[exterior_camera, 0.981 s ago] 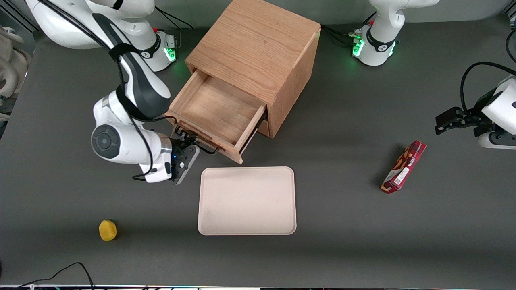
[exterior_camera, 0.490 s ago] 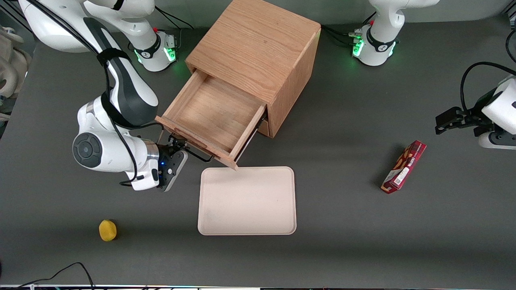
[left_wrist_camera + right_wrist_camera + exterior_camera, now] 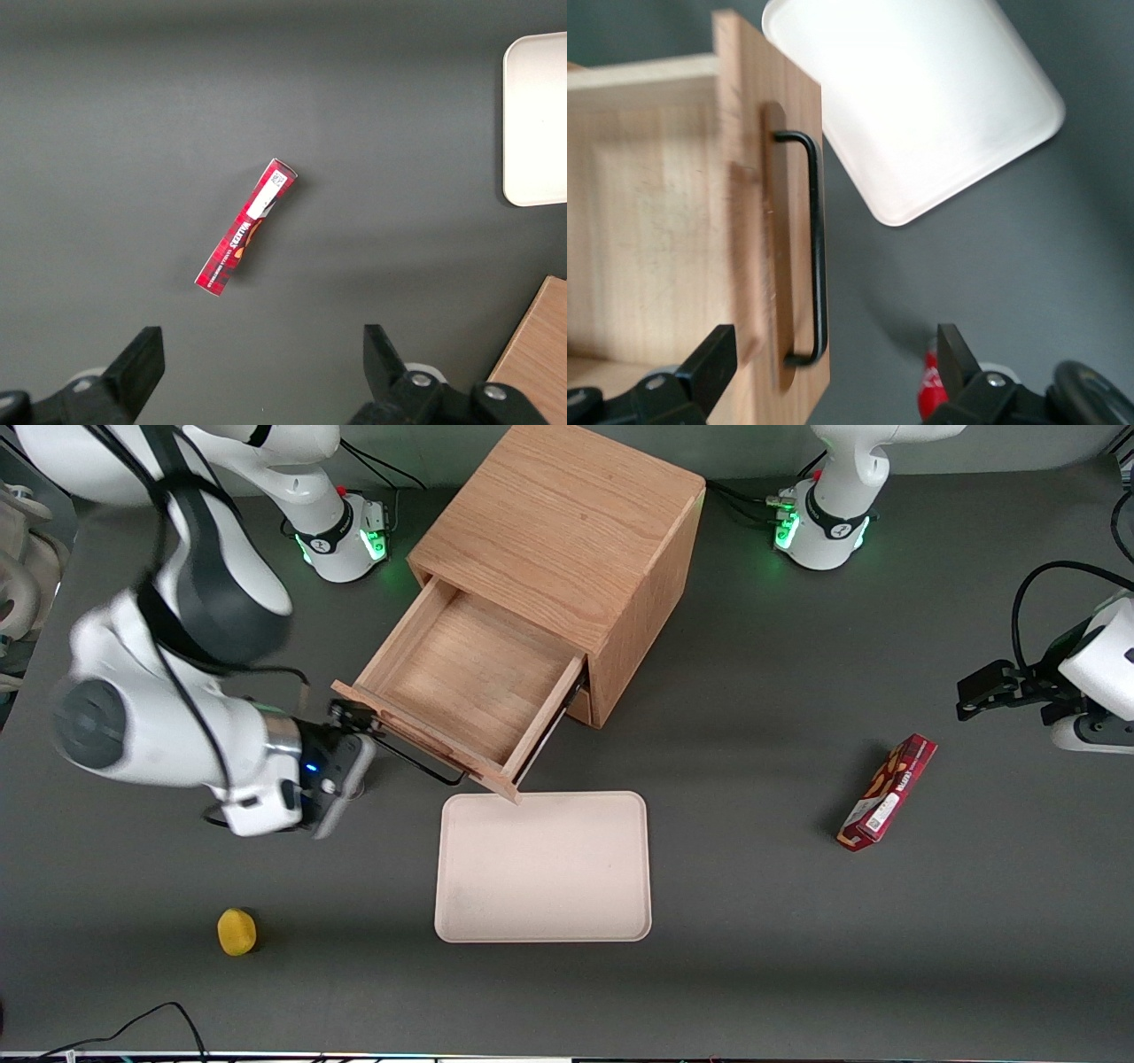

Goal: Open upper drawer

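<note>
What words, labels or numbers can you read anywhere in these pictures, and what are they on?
Red snack box, toward the parked arm's end of the table: white brand lettering and a small white code label, both too blurred to read.
Upper drawer, cabinet, tray and yellow object: no text.
Gripper, open at the drawer's black handle: no readable marking.

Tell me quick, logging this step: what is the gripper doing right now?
Gripper: open, holding nothing, just off the end of the upper drawer's black handle toward the working arm's side; the drawer stands pulled out.
</note>
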Tool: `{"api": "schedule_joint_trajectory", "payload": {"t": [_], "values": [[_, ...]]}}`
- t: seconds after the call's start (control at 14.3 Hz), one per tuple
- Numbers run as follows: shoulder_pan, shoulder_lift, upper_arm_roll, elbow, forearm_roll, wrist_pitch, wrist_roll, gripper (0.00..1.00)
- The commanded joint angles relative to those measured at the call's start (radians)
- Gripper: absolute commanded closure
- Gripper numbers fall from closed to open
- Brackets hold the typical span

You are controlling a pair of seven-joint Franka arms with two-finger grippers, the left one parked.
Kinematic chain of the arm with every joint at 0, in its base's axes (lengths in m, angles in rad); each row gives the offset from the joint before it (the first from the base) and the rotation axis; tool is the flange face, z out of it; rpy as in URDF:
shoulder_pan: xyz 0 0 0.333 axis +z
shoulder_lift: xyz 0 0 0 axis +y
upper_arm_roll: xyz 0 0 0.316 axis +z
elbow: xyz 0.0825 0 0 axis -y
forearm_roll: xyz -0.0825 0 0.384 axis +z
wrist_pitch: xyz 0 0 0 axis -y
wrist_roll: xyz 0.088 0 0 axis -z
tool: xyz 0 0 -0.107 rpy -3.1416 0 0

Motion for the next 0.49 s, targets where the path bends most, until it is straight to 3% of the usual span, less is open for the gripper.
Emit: {"api": "schedule_joint_trajectory", "payload": {"t": [0.0,0.21,0.42], "values": [[0.012,-0.152,-0.003,0.020,-0.063,-0.053,0.093,0.00],[0.001,-0.275,-0.016,0.023,-0.055,-0.122,0.302,0.00],[0.000,-0.387,-0.119,0.000,-0.063,-0.142,0.523,0.00]]}}
